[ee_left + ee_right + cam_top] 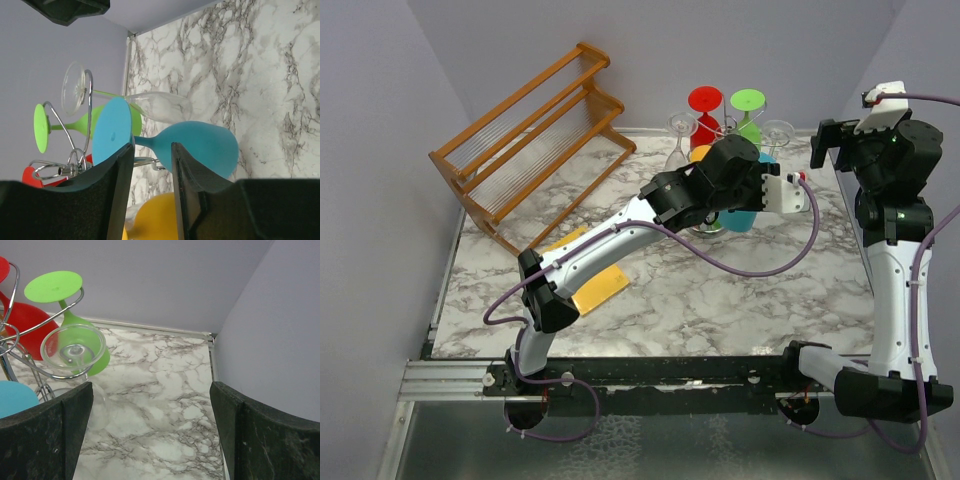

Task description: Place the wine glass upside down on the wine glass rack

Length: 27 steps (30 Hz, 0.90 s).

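The blue wine glass hangs upside down on the wine glass rack. Its round foot is up against the rack's wire arms and its bowl points down toward the marble table. That is the posture the task asks for: the foot catches on a curled arm, so the stem carries the weight.

The left gripper sits at the rack's near side with its fingers on either side of the stem. They are parted wider than the thin stem and appear clear of it, so the rack seems to bear the glass rather than the claw. The foot hides the arm behind it, so whether the glass is fully seated is only likely, not certain. Straddling the stem makes sense here, because it guides the foot into the slot without pressing on the fragile bowl.

Other glasses share the rack. A green glass and a clear glass are on its far right side, a red glass is behind, and a yellow glass hangs just beside the blue one. The placement is therefore tight.

The right gripper waits to the right of the rack, spread wide with nothing between its fingers, out of the working arm's way.
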Tool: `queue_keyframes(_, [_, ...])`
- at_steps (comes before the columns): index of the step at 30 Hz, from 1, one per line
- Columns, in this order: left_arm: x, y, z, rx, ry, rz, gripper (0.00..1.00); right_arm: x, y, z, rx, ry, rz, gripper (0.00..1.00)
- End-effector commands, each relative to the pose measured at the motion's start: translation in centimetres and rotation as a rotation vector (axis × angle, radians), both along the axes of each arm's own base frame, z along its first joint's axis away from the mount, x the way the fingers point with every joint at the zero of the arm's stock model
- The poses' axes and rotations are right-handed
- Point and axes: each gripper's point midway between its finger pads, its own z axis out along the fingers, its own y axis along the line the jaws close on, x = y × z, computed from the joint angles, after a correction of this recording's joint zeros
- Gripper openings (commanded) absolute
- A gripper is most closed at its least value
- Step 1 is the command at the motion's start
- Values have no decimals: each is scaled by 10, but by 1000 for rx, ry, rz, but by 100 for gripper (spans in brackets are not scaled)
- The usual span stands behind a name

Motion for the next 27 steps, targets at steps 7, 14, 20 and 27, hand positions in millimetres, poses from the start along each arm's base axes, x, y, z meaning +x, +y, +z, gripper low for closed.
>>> queue_keyframes(7, [-35,35,33,-30,82,-19,54,6,-21,-1,-153,-27,-55,100])
queue_keyframes(14, [-57,82,26,59,121,-20,69,14,-38,-24,-348,35,-74,100])
queue_keyframes(20, [-63,139,10,179,67,45,91,17,-45,-51,-397,108,-83,100])
queue_keyframes(27, [-27,209,31,21,68,281,99,21,-31,-60,-291,139,-29,100])
